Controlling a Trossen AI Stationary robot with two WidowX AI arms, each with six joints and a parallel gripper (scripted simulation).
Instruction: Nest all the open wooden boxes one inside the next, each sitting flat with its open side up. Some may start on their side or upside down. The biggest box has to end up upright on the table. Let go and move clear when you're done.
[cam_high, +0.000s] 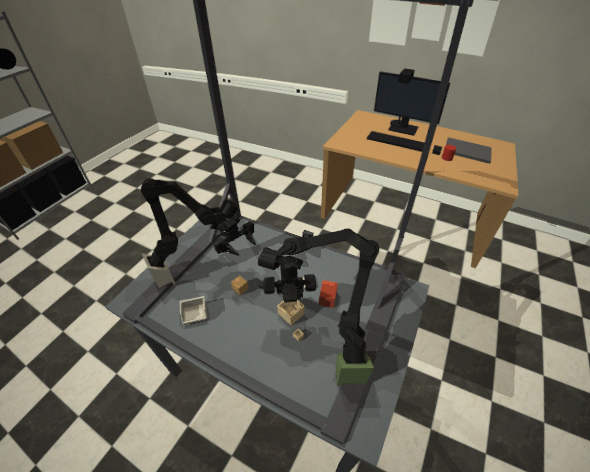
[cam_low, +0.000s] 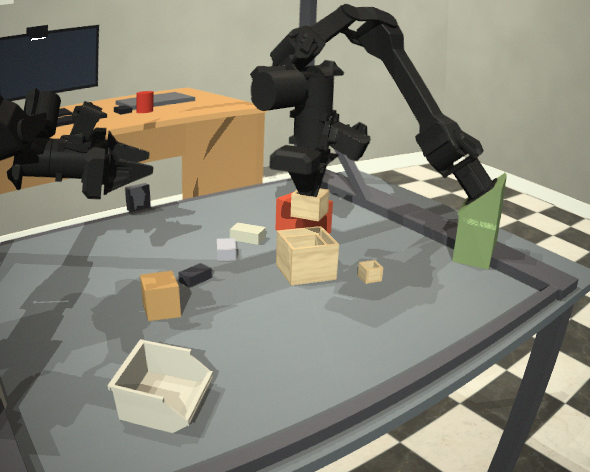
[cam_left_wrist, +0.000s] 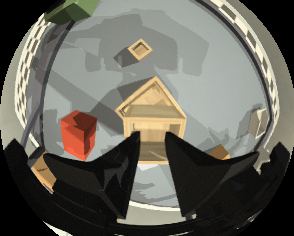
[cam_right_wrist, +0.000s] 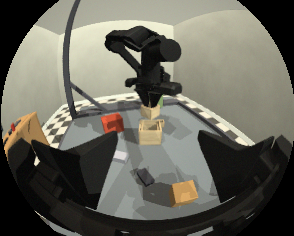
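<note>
Landmark: large pale-wood open box (cam_high: 290, 314) (cam_low: 312, 265) (cam_right_wrist: 150, 136), upright on table. Red block (cam_high: 328, 293) (cam_low: 283, 212) (cam_left_wrist: 78, 136) (cam_right_wrist: 112, 123) behind it in exterior view. Above it, smaller pale-wood box (cam_low: 309, 206) (cam_left_wrist: 154, 125) (cam_right_wrist: 150, 111), gripped by left pincer (cam_low: 311, 194) (cam_left_wrist: 152, 135) (cam_right_wrist: 150, 109). Right pincer (cam_high: 243, 246) (cam_low: 151, 162) (cam_right_wrist: 159, 134) well apart from it, spread wide. Tiny wooden box (cam_high: 298, 334) (cam_low: 370, 272) (cam_left_wrist: 140, 50) near it, upright. Black block (cam_low: 195, 275) (cam_right_wrist: 145, 176): exterior shows it, top doesn't.

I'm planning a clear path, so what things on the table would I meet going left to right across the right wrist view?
Red block, large open wooden box, orange block.
</note>
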